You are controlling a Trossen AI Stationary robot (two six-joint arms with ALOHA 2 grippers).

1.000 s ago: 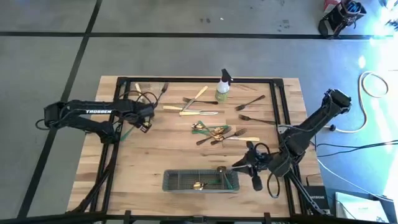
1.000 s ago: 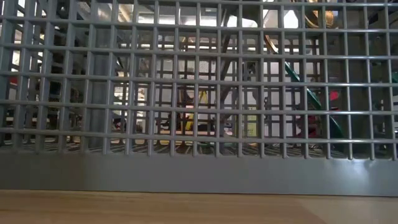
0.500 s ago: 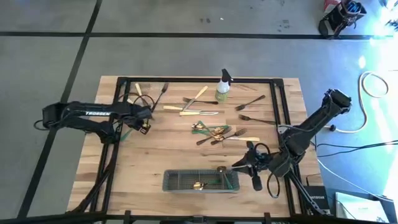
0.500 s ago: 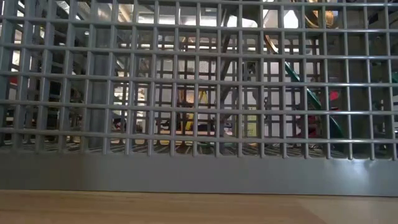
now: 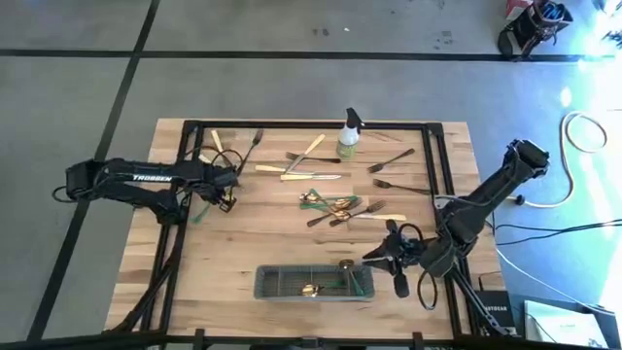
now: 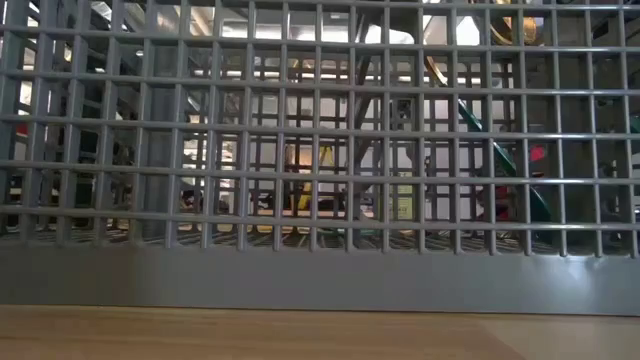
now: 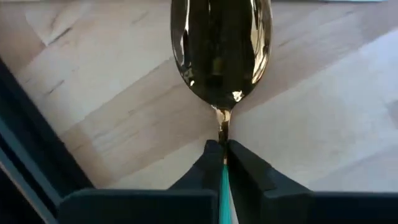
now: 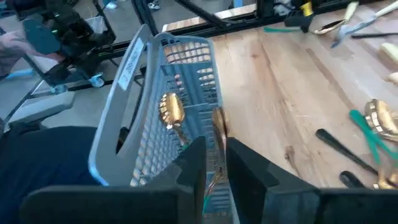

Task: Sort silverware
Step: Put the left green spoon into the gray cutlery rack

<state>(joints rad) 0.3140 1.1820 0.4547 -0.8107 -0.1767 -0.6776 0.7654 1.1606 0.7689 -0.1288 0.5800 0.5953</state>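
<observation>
Spoon (image 7: 221, 50), green handle, clamped in my left gripper (image 7: 222, 163) near table (image 5: 243, 248) edge; bare wood ahead. Right gripper (image 8: 214, 155) waits empty at caddy (image 8: 134, 124) end.

— What sort of place is this?
— A robotics lab or workshop: grey concrete floor (image 5: 292, 87) with black tape lines (image 5: 117, 92), loose cables (image 5: 573, 131), wooden table (image 5: 243, 248) on a black frame.

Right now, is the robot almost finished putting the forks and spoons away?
Not nearly. A few pieces, including a gold spoon, already sit in the grey mesh caddy. The left gripper is holding a green-handled gold spoon. The right gripper waits beside the caddy. Many forks and knives are scattered across the table.
</observation>
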